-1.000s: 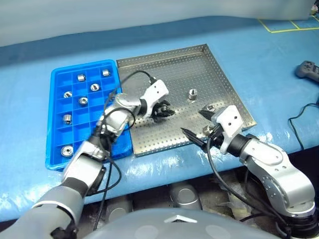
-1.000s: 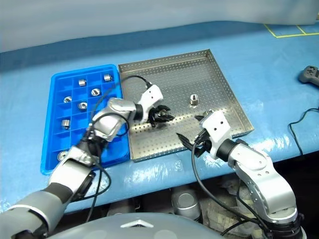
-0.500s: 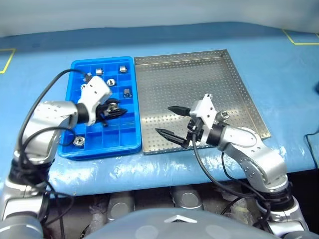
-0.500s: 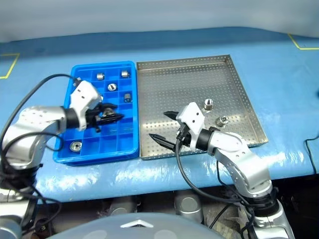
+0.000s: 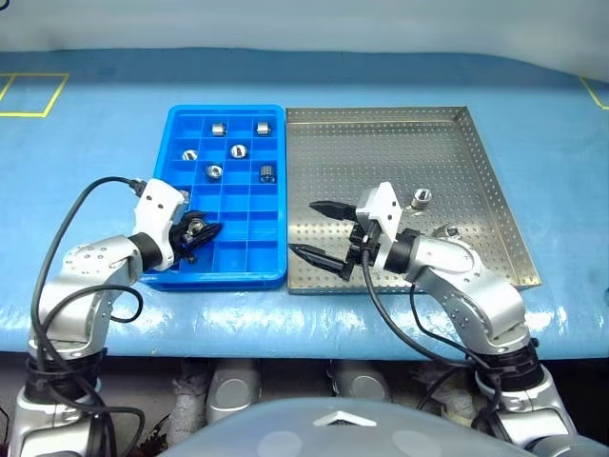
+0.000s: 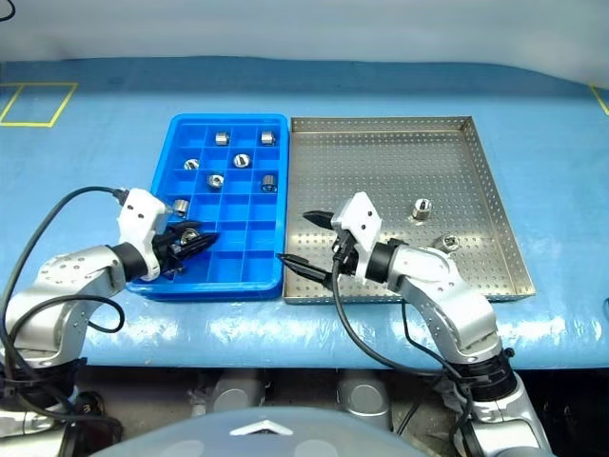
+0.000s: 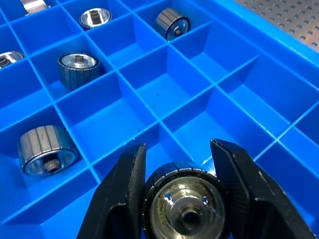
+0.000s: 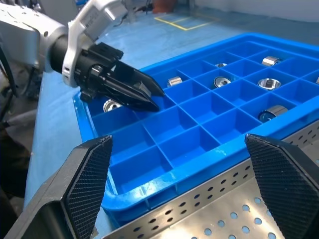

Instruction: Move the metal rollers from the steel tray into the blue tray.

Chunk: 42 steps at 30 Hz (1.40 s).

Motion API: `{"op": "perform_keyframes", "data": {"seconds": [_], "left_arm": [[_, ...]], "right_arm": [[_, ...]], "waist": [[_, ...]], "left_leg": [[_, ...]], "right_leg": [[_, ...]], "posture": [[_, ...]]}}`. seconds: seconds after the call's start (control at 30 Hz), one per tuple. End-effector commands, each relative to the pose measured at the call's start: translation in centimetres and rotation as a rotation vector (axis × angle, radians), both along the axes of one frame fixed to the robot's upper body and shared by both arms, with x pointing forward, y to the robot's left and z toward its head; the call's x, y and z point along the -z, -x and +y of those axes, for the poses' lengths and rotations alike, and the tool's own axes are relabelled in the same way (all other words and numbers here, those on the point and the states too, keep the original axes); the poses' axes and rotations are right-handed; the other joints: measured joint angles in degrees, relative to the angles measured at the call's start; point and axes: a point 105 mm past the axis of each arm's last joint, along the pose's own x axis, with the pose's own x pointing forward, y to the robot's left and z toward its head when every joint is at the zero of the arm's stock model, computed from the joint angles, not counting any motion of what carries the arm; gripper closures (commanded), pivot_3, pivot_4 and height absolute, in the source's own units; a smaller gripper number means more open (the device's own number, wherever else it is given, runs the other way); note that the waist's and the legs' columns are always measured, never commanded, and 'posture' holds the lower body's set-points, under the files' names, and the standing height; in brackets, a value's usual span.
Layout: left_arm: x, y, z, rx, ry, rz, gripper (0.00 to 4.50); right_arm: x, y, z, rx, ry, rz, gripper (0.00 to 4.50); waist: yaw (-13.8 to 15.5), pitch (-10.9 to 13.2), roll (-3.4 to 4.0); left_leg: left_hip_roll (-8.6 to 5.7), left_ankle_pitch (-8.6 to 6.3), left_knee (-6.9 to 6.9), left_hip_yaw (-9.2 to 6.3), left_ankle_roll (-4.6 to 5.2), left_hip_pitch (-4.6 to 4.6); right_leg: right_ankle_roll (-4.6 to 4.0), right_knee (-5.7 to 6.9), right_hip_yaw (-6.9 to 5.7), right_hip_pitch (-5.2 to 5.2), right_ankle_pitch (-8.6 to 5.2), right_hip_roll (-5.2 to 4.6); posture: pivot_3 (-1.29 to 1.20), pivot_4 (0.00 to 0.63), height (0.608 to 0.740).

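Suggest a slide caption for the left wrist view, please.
Left gripper holding a metal roller above the blue tray.

A blue-covered table (image 5: 114, 124) carries two trays side by side — blue tray (image 5: 181, 276) and steel tray (image 5: 495, 190).

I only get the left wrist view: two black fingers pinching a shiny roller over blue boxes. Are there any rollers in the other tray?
Observer: Yes. Two metal rollers lie on the steel tray, toward its right side.
Operator: What is the other hand doing?
Observer: The right gripper hangs open above the steel tray's near left corner, holding nothing.
Operator: Which part of the blue boxes am I over?
Observer: The left gripper is over the near left part of the blue tray. The rollers already placed sit mostly in the far compartments.
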Motion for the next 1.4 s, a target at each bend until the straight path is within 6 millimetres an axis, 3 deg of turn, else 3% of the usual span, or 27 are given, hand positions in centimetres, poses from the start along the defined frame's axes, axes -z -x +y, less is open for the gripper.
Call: {"op": "perform_keyframes", "data": {"seconds": [0.03,0.23,0.47,0.63,0.8,0.93,1.17,1.4], "left_arm": [[-0.5,-0.6,0.3,-0.017,-0.002,-0.038,2.7],[-0.2,-0.8,0.9,-0.034,-0.023,-0.03,2.7],[-0.4,-1.4,1.0,-0.055,-0.011,-0.041,0.46],[-1.9,-1.7,-0.8,0.002,0.055,-0.105,0.46],[-5.3,-1.7,-6.8,0.203,0.283,-0.199,0.46],[-6.7,-0.2,-11.9,0.432,0.385,-0.192,0.46],[-4.7,-1.2,-15.1,0.607,0.276,-0.124,0.46],[-4.1,-1.5,-17.4,0.761,0.19,-0.126,0.46]], "right_arm": [[-0.5,0.1,0.0,-0.006,-0.052,-0.031,0.0],[0.0,-0.1,-0.3,0.032,-0.065,-0.013,0.0],[-0.1,-0.2,-0.7,0.067,-0.063,-0.022,0.0],[-0.3,-0.7,-1.6,0.155,-0.049,-0.04,0.0],[-0.2,-3.3,-5.1,0.47,0.026,-0.07,0.0],[-0.1,-3.8,-7.0,0.593,0.077,-0.079,0.0],[0.8,-5.3,-11.3,0.835,0.201,-0.068,0.0],[1.7,-6.8,-13.6,0.98,0.215,0.001,0.0]], "waist": [[-0.11,0.0,0.0],[-0.11,0.0,0.0],[-0.12,0.0,0.0],[0.02,-0.01,-0.01],[-0.04,-0.03,-0.02],[-0.72,-0.07,0.04],[-3.03,-0.12,0.13],[-4.91,-0.11,0.13]], "left_leg": [[0.0,0.0,0.0,0.0,0.0,0.0],[0.0,0.0,0.0,0.01,0.0,0.01],[0.0,0.01,0.02,0.01,-0.02,0.06],[0.01,0.04,0.05,0.01,-0.06,0.09],[-0.06,0.04,0.14,0.03,-0.07,0.02],[-0.07,0.04,0.12,0.09,-0.08,0.0],[-0.05,0.04,0.09,0.08,-0.07,0.06],[-0.08,0.04,0.14,0.12,-0.06,0.0]], "right_leg": [[0.0,0.0,0.01,0.0,0.0,0.0],[0.0,0.01,0.01,0.0,0.0,0.0],[0.0,0.09,0.0,0.01,0.0,0.0],[-0.01,0.16,0.01,0.01,0.0,0.01],[0.07,0.08,0.02,0.05,0.05,-0.06],[0.09,0.03,0.08,0.05,0.07,-0.06],[0.05,0.08,0.11,0.04,0.04,0.01],[0.08,0.06,0.17,0.04,0.06,-0.01]], "posture": [[0.05,0.15,0.74],[0.04,0.15,0.74],[0.03,0.15,0.74],[0.02,0.15,0.74],[-0.02,0.15,0.74],[-0.06,0.15,0.74],[-0.1,0.15,0.74],[-0.15,0.15,0.74]]}}
